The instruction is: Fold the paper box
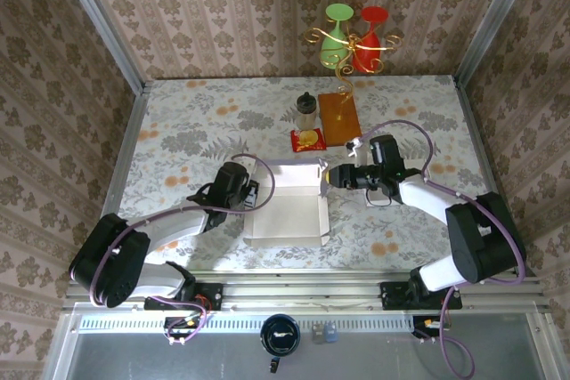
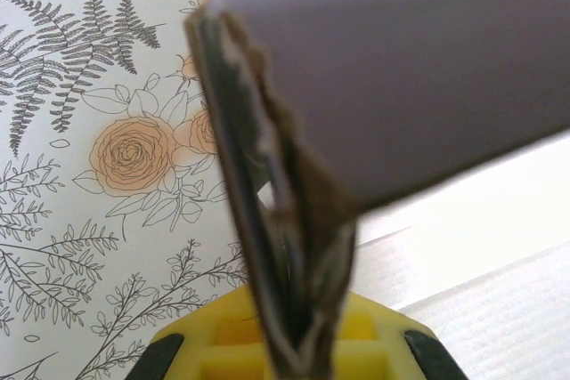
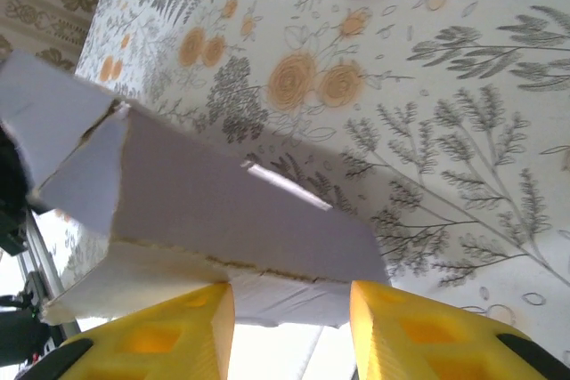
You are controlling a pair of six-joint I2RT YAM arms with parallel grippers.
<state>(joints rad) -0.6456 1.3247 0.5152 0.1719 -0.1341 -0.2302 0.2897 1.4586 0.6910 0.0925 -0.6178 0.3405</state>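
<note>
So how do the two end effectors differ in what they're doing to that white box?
The left end effector is shut, pinching the cardboard at the left edge of the paper box; the right end effector has its yellow fingers apart, a box flap lying across the gap. The left one reaches in from the box's left, the right one from its right. Both have yellow fingers and work on the same box.

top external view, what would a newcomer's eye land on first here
The white paper box, half folded at the near middle of the floral table, draws the eye first. The left gripper is shut on its left wall and the right gripper is open at its right flap. Next come the green goblet and red goblet, bright against the back wall.
</note>
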